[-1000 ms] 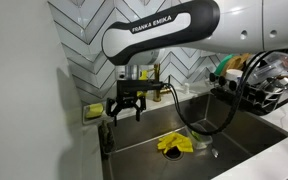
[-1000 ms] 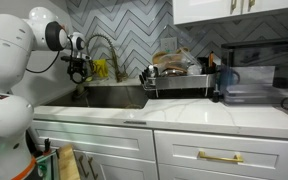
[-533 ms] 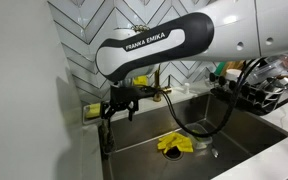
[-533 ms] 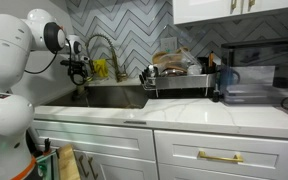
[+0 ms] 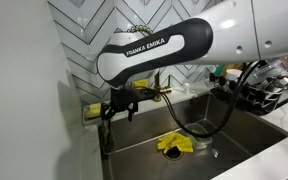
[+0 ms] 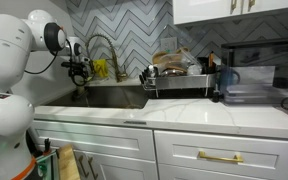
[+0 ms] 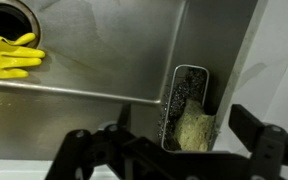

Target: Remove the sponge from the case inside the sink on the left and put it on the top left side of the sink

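In the wrist view a pale yellow-green sponge [image 7: 195, 125] stands in a dark mesh case [image 7: 184, 85] fixed to the steel sink wall. My gripper [image 7: 174, 150] is open and empty, with its two black fingers spread on either side of the case, just above it. In an exterior view the gripper [image 5: 117, 108] hangs over the sink's left edge, above the dark case [image 5: 106, 138]. It also shows in an exterior view [image 6: 79, 72] by the faucet. The sponge is hidden in both exterior views.
Yellow rubber gloves [image 5: 172, 144] lie on the sink floor near the drain, also in the wrist view [image 7: 9, 55]. A yellowish object [image 5: 89, 111] sits on the counter's back left corner. A faucet [image 5: 156, 88] stands behind. A loaded dish rack [image 6: 179, 72] stands beside the sink.
The gripper has moved left toward the sink's left wall and slightly down since one second ago. It has hardly moved in the last half second and stays open.
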`<state>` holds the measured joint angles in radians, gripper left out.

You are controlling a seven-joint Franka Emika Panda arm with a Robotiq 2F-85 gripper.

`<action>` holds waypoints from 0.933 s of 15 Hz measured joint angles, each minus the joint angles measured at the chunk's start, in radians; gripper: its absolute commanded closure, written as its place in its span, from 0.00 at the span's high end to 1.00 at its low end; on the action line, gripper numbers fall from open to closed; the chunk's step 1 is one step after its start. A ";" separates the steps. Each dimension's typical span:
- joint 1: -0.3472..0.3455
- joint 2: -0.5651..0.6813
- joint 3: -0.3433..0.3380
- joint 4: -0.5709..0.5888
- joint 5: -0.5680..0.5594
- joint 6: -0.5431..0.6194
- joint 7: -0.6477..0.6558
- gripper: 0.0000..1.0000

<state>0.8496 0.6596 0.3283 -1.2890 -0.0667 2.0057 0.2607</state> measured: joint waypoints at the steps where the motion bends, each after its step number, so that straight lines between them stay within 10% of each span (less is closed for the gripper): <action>1: -0.001 0.001 0.000 0.000 0.000 0.015 0.000 1.00; 14: 0.006 0.064 0.016 -0.003 0.025 0.238 0.063 1.00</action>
<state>0.8557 0.7237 0.3440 -1.2915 -0.0415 2.2440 0.3240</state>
